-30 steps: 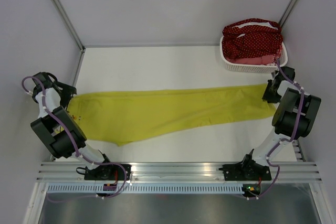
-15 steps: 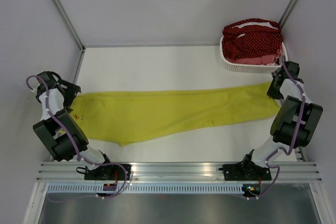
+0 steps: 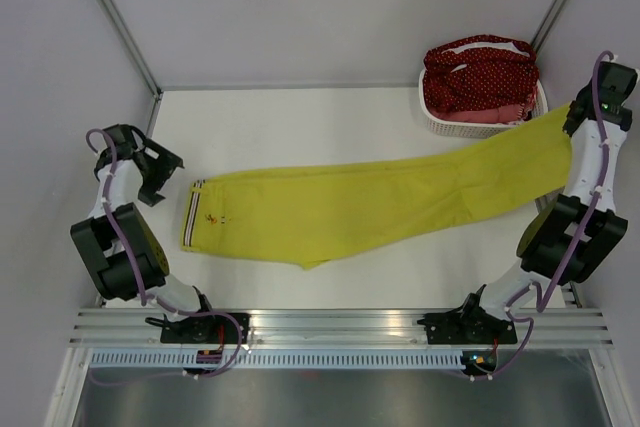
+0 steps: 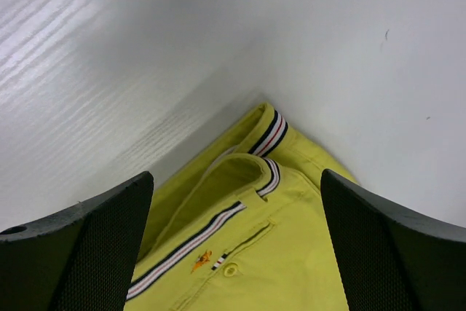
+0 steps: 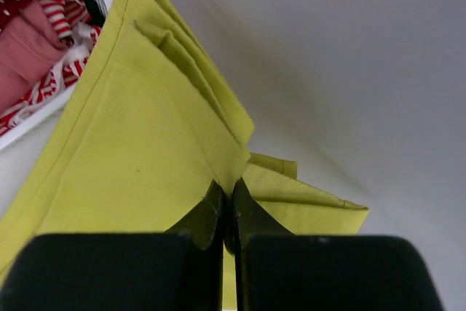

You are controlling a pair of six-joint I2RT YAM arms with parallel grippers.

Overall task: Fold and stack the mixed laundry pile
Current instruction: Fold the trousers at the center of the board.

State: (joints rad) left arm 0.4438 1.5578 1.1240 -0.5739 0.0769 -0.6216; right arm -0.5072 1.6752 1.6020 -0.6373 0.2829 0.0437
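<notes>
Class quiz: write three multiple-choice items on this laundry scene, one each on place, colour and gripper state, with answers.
1. Where does the white basket stand? A near-left corner; B far-right corner; C table centre.
2. What colour are the trousers? A yellow-green; B blue; C black.
3. What is the right gripper doing? A hanging open; B shut on the trousers' hem; C resting in the basket.
Answers: B, it sits top right in the overhead view; A, plain in every view; B, its wrist view shows yellow-green cloth pinched.
</notes>
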